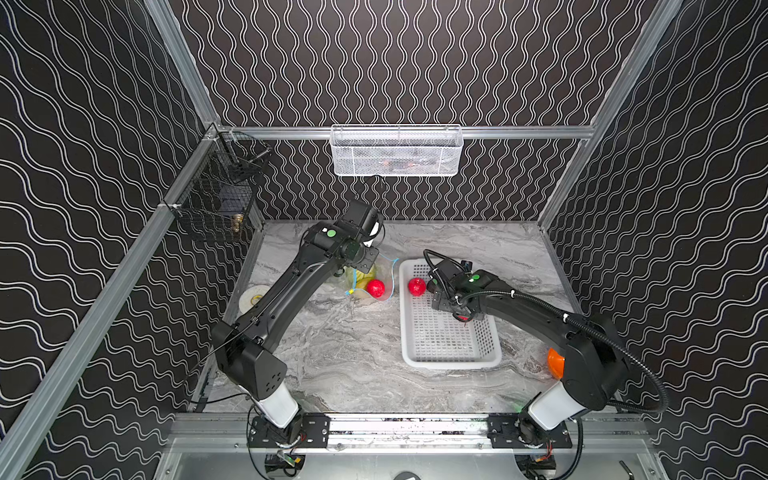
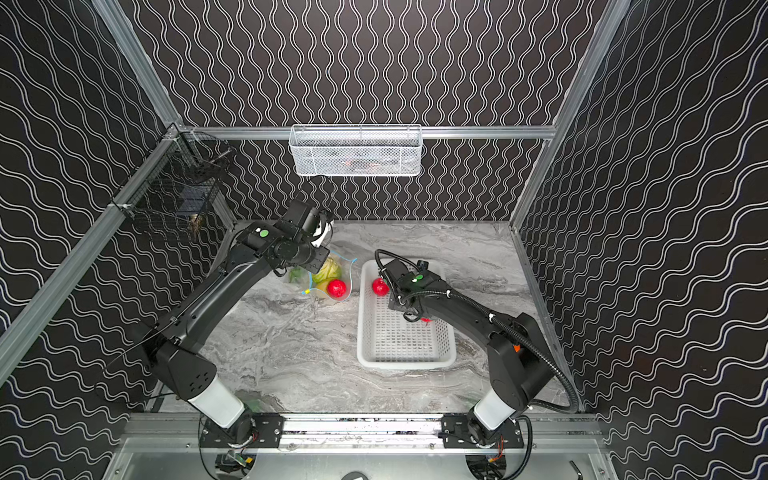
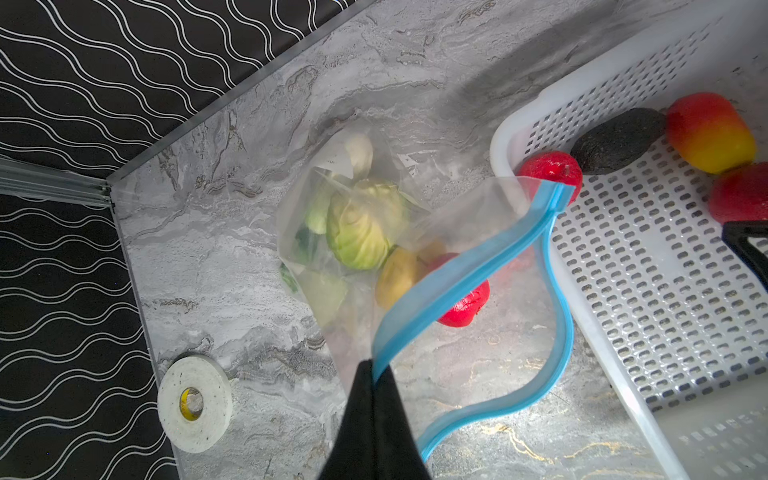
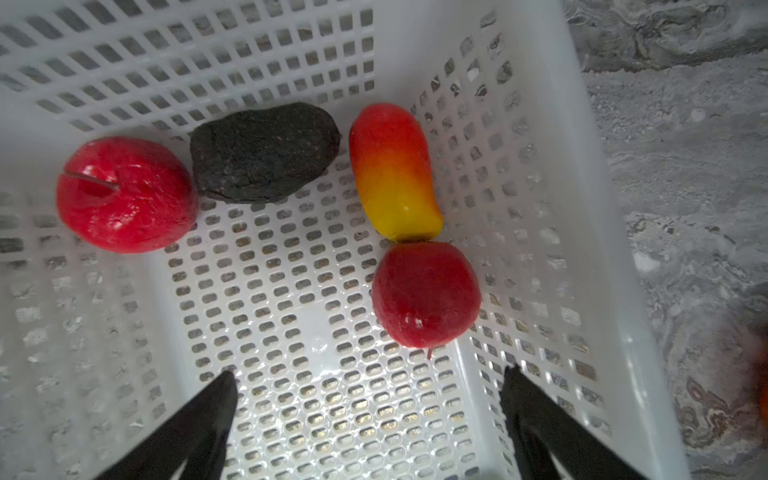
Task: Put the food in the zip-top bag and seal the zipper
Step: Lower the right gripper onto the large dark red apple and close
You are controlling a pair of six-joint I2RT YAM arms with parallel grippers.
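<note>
The clear zip-top bag [image 3: 457, 216] lies on the marble table with its mouth held open. My left gripper [image 3: 376, 368] is shut on the light-blue zipper [image 3: 453, 278] at the mouth's edge. Inside the bag are a green cabbage [image 3: 361, 232], a white radish [image 3: 359, 153], a yellow piece [image 3: 397, 276] and a red fruit [image 3: 463, 309]. My right gripper [image 4: 370, 378] hangs open and empty inside the white basket [image 4: 590, 208]. On the basket floor lie a red fruit [image 4: 124, 195], a dark item [image 4: 264, 151], a red-yellow piece [image 4: 392, 170] and another red fruit [image 4: 426, 295].
The basket [image 1: 449, 357] stands right of the bag [image 1: 370, 282] in both top views. A roll of tape [image 1: 253, 297] lies by the left wall. A white mesh basket [image 1: 397, 151] and a black wire basket [image 1: 216, 199] hang on the walls.
</note>
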